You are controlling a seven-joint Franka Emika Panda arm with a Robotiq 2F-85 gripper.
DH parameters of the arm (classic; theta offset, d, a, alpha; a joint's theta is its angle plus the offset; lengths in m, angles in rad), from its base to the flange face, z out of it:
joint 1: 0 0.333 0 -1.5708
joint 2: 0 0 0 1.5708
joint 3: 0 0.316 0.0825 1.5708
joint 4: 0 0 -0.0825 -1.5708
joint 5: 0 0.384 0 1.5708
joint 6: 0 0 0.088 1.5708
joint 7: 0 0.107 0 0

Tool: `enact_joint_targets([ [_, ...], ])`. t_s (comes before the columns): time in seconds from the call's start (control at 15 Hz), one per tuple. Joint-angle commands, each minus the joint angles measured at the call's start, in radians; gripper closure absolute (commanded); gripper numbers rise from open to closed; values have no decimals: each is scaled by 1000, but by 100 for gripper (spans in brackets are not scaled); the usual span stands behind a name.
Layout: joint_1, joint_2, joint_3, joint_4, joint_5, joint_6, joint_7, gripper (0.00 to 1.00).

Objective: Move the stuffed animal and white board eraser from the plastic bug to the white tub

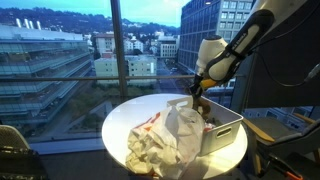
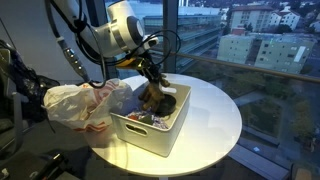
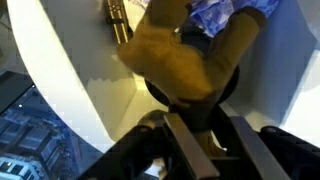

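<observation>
Bag (image 2: 80, 105): crumpled plastic, lying on the left part of the round table (image 2: 215, 115). Its right edge touches the tub's left wall. In an exterior view the bag (image 1: 165, 140) stands in front of the tub and hides part of the near wall.

Tub (image 2: 150, 140): white, rectangular, open at the top, upright near the table centre. Small dark and coloured items (image 2: 140, 118) lie on its floor; they are too small to identify.

Arm (image 2: 120, 35): reaches down over the tub. In an exterior view the arm (image 1: 250, 40) enters from the upper right.

Gripper (image 2: 152, 80): points downward above the tub's far end, also visible at (image 1: 197, 92).

Fingers (image 3: 186, 148): narrow, partly open around the toy, as the wrist view shows.

Toy (image 2: 155, 97): brown stuffed animal, hanging from the gripper. Its lower part is at or just below rim level, inside the tub outline. In the wrist view the toy (image 3: 185, 65) fills the centre, with the white tub wall to its left and a blue-and-white item (image 3: 215, 15) beyond it.

Table, right part: white surface; windows behind.
</observation>
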State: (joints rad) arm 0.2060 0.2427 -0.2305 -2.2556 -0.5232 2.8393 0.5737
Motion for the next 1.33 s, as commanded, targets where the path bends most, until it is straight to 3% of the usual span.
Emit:
enact_joint_targets([
  [0.0,116,-52,-117,-2,-269,-26,221,30],
  [0.07,129,-74,-122,-6,-304,-57,253,22],
  [0.27,137,-114,-78,-15,-249,-152,220,1],
  [0.33,144,-125,-60,-8,-216,-188,193,0],
  [0.4,64,-145,53,-2,-177,-236,159,0],
  [0.6,41,-177,184,21,37,-341,7,0],
  [0.8,47,-169,279,105,170,-457,-100,1],
  [0.87,50,-157,302,145,191,-502,-113,0],
  [0.93,31,-165,292,80,138,-434,-51,0],
  [1.27,34,-162,323,128,165,-493,-81,0],
])
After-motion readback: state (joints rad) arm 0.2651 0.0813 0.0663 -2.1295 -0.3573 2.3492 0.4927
